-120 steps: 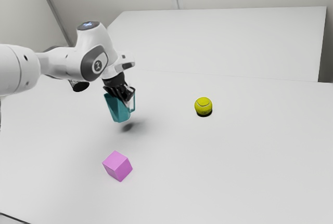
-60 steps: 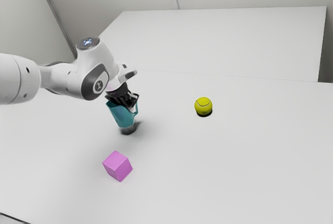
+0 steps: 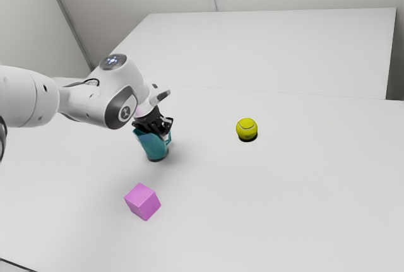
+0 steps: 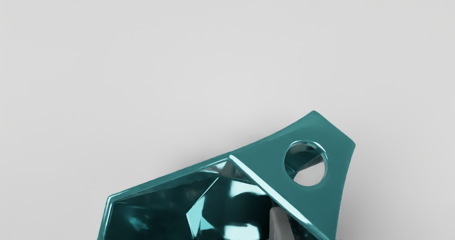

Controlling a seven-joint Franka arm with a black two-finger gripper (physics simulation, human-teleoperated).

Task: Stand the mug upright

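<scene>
The teal mug (image 3: 153, 146) has its mouth up and leans a little, its base at or just above the table. At its rim is my gripper (image 3: 155, 128), shut on the mug's wall on the handle side. Looking into the teal mug (image 4: 160, 211) in the wrist view, I see its faceted inside and the handle piece with a round hole. One grey fingertip (image 4: 280, 225) is inside the mug against that wall; the other is mostly hidden beneath the handle piece.
A pink cube (image 3: 142, 202) rests on the white table (image 3: 284, 202), nearer the exterior view's bottom edge than the mug. Toward the exterior view's right is a yellow-green tennis ball (image 3: 247, 129).
The hand and the held mug have come down toward the table and slightly to the exterior view's right. The mug's shadow now meets its base. Cube and ball have stayed put.
</scene>
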